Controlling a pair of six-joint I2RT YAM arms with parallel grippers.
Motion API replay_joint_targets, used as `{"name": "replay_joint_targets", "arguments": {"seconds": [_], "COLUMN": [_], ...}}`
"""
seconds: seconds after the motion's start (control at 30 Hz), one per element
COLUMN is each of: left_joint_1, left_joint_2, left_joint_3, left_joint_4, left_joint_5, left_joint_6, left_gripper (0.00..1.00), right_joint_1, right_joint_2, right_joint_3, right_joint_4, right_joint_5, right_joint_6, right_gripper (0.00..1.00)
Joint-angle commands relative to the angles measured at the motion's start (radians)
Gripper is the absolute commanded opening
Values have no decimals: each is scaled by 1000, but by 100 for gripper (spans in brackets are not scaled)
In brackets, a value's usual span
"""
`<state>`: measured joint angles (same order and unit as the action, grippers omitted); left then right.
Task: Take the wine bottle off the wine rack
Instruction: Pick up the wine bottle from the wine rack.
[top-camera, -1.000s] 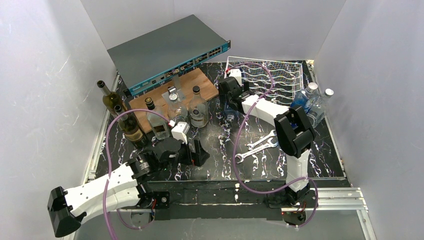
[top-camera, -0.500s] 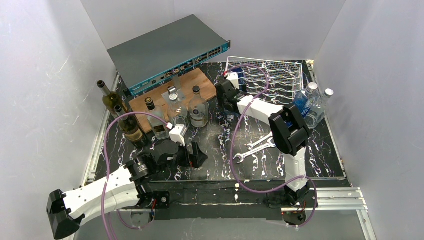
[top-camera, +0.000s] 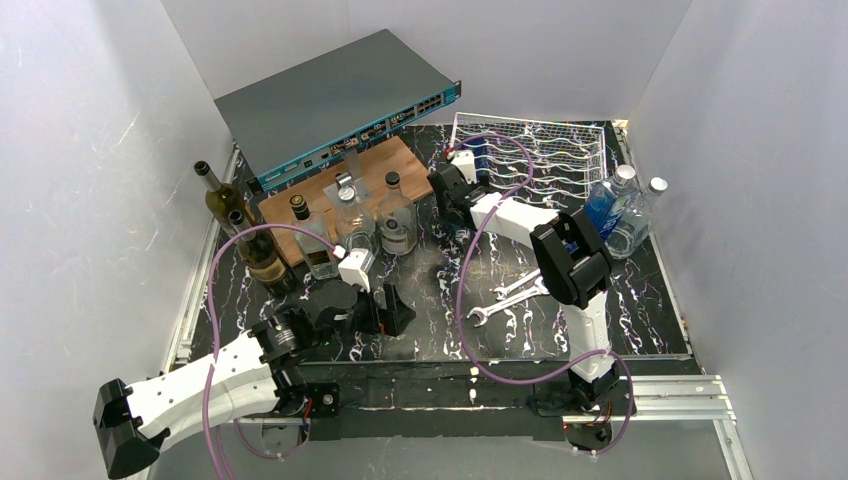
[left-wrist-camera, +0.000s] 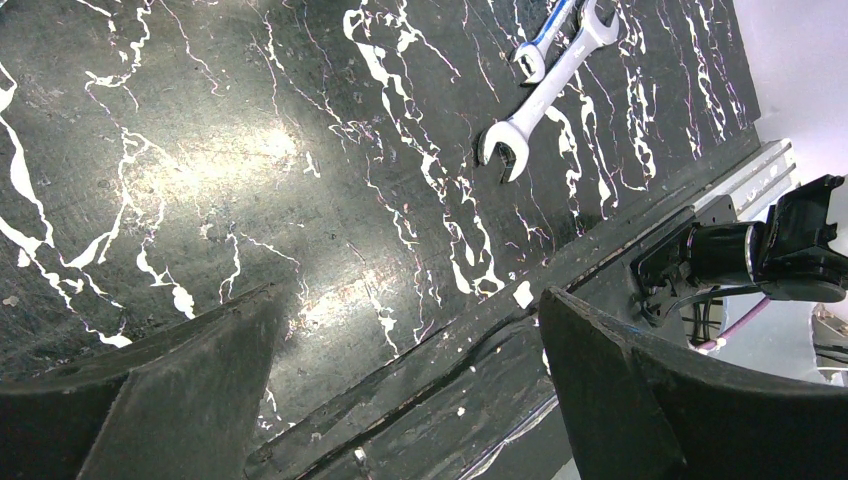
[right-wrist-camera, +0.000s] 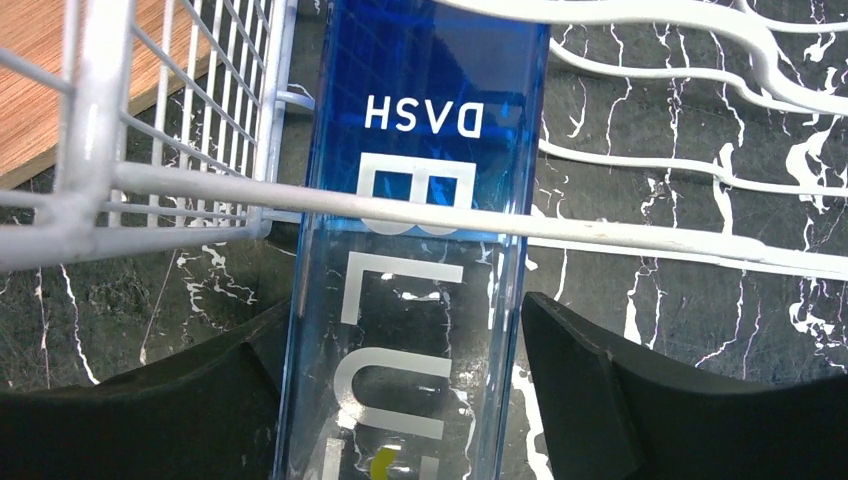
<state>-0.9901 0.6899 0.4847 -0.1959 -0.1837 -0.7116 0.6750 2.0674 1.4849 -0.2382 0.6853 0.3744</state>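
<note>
The wine bottle (right-wrist-camera: 420, 330) lies at the left end of the rack (right-wrist-camera: 90, 185), with a wire crossing it. The right gripper (right-wrist-camera: 405, 310) flanks it closely, but whether it is clamped cannot be told. Lifted carelessly, the bottle could snag that wire and drag the rack. The left gripper (left-wrist-camera: 410, 320) hangs released.

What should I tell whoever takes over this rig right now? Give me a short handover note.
Left gripper: open, empty, over the table.
Right gripper: fingers flank the blue wine bottle, close against both sides. A firm grip can't be confirmed.
Wine bottle: lying in the wine rack at its left end, with a rack wire crossing over it.
Done: right gripper is positioned at the bottle.
Left: confirm the grip, then draw the bottle out of the rack.
</note>
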Motion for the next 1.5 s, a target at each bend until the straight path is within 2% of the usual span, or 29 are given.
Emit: {"name": "replay_joint_targets", "arguments": {"seconds": [0.0, 0.3, 0.47, 0.7, 0.73, 1.07, 1.47], "left_joint_1": [-2, -1, -1, -1, -1, -1, -1], "left_joint_2": [-17, -12, -11, -4, -4, -3, -9], "left_joint_3": [-5, 4, 8, 16, 16, 14, 6], "left_joint_4": [-5, -10, -10, -10, -10, -5, 6], "left_joint_5": [-22, -16, -11, -6, -4, 0, 10], "left_joint_6": [-5, -2, -3, -6, -6, -8, -16], "left_gripper": [98, 98, 98, 98, 98, 98, 98], "right_joint_1": [0, -1, 1, 1, 1, 0, 1], "right_joint_2": [-13, -73, -138, -217, -227, -349, -398], "right_joint_3": [36, -10, -51, -124, -133, -198, -270], "right_joint_4": [-7, 5, 13, 15, 12, -24, -40], "right_joint_5": [46, 21, -19, -78, -81, -134, -210], "right_joint_6": [27, 35, 44, 73, 81, 90, 107], "right_gripper": [80, 55, 36, 3, 1, 1, 1]}}
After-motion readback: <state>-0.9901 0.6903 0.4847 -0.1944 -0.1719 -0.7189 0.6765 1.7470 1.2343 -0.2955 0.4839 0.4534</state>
